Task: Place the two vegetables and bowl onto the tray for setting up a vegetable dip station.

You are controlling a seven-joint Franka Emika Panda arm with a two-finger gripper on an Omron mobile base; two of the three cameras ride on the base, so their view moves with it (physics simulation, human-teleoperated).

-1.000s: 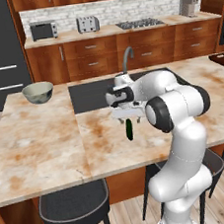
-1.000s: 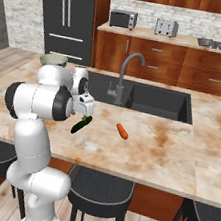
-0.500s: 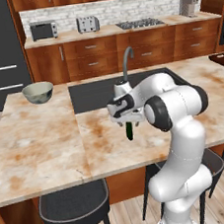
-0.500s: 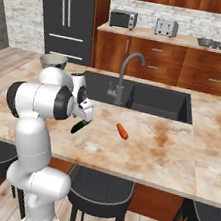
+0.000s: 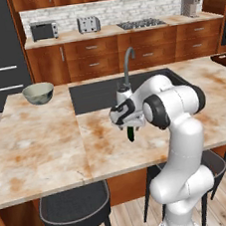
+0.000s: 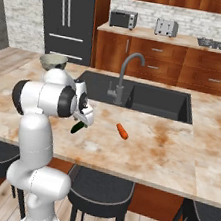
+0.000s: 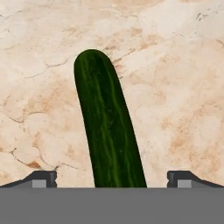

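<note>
Cucumber (image 7: 107,127) framed between 2 wide-spread fingertips (image 7: 41,178), as the hand (image 5: 128,126) has sunk over the last second from a hover to just above the marbled tabletop (image 5: 44,148), near the sink's front edge. The jaws stand fully apart and clamp nothing; the dark green vegetable lies flat on the stone, running lengthwise up the middle of the hand view, with no contact visible on either side. That descent suggests the approach is nearly complete, and closing on the cucumber looks like the next step, though lift and carry remain undone. Carrot (image 6: 122,131) rests untouched on the tabletop, near the cucumber on the side away from the arm and in front of the sink. Bowl (image 5: 38,92) sits well apart at the tabletop's far left corner. A dark edge at the far right of the left base view may be the tray, too little of it visible to say. By this judgement, none of the 3 items is yet placed.
</note>
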